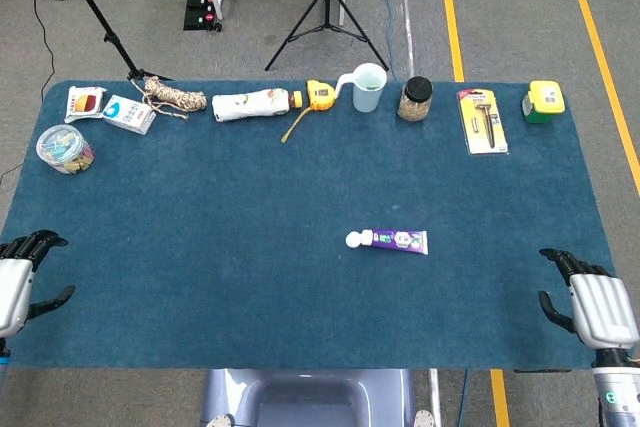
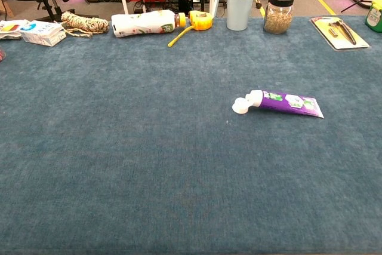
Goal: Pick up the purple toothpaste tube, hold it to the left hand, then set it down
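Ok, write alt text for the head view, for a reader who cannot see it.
A purple toothpaste tube lies flat, white cap to the left, on a blue table, untouched. The left hand and right hand hover above the near corners, holding nothing. Small household items line the far edge.

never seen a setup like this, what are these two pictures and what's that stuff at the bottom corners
Both pictures come from cameras on one robot: one on its head looking down at a blue table, one on its chest looking across it. The grey shapes in the bottom corners of the head view are its two robot hands, the left robot hand and the right robot hand, hovering near the table's near edge and holding nothing. A purple toothpaste tube lies alone mid-table, white cap to the left. Along the far edge sit a pale jug, a jar, a yellow tape measure and other small items.
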{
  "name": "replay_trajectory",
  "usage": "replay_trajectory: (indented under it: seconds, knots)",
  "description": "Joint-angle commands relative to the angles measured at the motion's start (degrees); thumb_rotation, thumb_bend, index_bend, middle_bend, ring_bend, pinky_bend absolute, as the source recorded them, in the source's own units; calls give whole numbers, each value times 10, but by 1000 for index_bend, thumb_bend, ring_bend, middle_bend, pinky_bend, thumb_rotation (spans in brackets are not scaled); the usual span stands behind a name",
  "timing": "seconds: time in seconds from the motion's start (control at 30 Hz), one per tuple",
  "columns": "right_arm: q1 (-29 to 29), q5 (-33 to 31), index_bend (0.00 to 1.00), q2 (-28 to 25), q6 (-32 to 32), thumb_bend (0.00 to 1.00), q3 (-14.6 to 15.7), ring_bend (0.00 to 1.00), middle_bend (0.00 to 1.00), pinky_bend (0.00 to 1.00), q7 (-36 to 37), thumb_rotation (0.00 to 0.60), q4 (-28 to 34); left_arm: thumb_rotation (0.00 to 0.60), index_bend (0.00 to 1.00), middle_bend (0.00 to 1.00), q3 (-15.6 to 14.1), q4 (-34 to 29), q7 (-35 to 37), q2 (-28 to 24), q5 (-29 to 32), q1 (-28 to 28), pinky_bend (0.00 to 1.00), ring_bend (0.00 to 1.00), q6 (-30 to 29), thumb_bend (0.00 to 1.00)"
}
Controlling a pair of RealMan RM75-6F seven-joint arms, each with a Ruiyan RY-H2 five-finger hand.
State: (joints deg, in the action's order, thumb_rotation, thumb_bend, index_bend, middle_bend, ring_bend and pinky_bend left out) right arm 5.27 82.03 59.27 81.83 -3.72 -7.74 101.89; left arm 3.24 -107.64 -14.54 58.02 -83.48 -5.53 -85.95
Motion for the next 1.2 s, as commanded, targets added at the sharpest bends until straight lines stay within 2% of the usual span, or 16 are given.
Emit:
replay_trajectory:
  seconds: [0.03, 0.33, 0.53, 0.6, 0.67, 0.87, 1.2]
  knots:
    - [-1, 1, 223, 0, 2, 443, 0, 413, 295, 390, 2, 600, 0, 600, 296, 286, -2, -1, 6, -1, -3, 0, 333, 289, 3, 143]
    - [0, 13, 219, 3, 2, 443, 2, 413, 295, 390, 17, 600, -3, 600, 281, 286, -6, -10, 30, -14, -25, -5, 333, 286, 9, 143]
    - [20, 23, 213, 20, -11, 443, -10, 433, 295, 418, 41, 596, -9, 600, 277, 286, -1, -19, 33, -23, -38, -14, 333, 286, 13, 143]
    - [33, 25, 211, 31, -19, 442, -19, 445, 299, 427, 50, 579, -12, 600, 277, 286, 1, -24, 34, -27, -42, -19, 333, 286, 15, 143]
    - [45, 24, 215, 39, -30, 443, -27, 451, 305, 436, 57, 537, -14, 600, 277, 286, 4, -30, 37, -30, -45, -24, 333, 286, 19, 143]
    - [96, 3, 231, 61, -94, 442, -46, 451, 315, 437, 56, 444, -12, 600, 277, 286, 18, -45, 40, -43, -45, -41, 333, 286, 30, 143]
    - [174, -52, 260, 116, -199, 442, -66, 451, 335, 437, 30, 403, -24, 600, 277, 286, 38, -57, 33, -43, -27, -65, 333, 286, 47, 143]
